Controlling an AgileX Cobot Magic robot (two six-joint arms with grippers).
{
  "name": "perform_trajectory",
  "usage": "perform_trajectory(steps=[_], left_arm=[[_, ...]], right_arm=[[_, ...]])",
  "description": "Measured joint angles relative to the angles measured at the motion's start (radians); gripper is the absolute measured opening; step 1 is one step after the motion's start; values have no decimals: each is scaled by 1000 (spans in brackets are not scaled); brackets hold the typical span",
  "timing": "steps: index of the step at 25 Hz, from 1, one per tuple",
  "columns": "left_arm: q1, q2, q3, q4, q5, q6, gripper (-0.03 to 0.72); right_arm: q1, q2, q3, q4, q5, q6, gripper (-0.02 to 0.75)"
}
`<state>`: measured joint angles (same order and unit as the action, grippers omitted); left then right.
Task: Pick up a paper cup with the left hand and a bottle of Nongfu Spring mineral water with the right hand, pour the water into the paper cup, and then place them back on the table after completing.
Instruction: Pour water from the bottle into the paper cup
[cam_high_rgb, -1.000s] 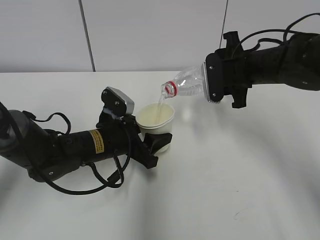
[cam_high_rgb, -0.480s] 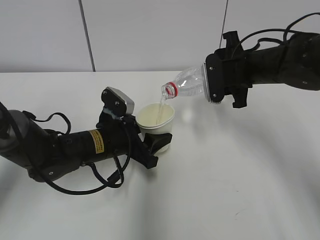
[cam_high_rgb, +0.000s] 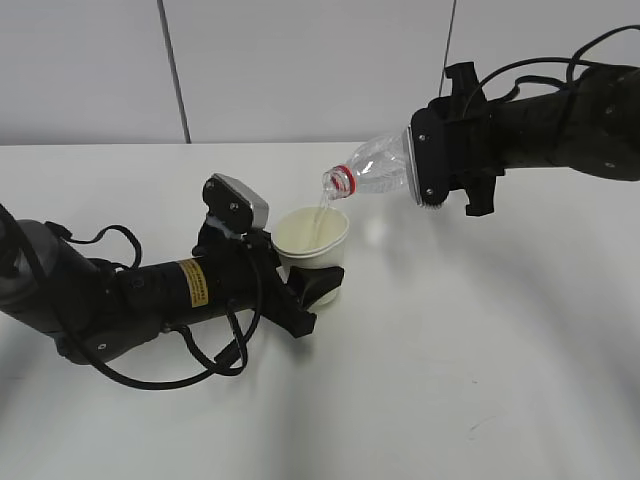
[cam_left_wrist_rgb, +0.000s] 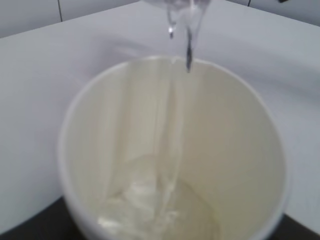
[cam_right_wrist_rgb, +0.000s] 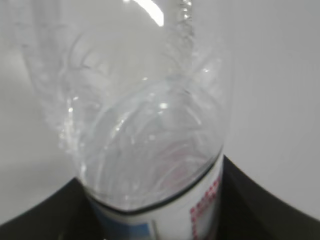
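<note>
Exterior view shows my left claw closed around the lower part of the cup, which I hold upright just above the bench. My right claw is clamped on the body of the bottle, tilted with its mouth down toward the cup and slightly above the rim. A thin stream of water falls from the mouth into the cup. In the left wrist view the water covers only the bottom of the cup, so I judge that the pour is not finished. In the right wrist view the bottle looks nearly empty at its upper part.

The risks I see: the stream enters near the far rim, so a small shift of either arm could send water onto the bench. The cup is thin paper; if I squeeze harder, it could deform and spill. If I tilt the bottle more steeply, the water could gush and splash out.
</note>
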<state>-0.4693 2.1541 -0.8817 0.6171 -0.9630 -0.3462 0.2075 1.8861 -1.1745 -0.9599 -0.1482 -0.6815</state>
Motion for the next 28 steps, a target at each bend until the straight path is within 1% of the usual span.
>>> perform_trajectory(steps=[28], left_arm=[[0, 0, 0, 7, 6, 0, 406]], right_arm=[[0, 0, 0, 0, -4, -2, 395]])
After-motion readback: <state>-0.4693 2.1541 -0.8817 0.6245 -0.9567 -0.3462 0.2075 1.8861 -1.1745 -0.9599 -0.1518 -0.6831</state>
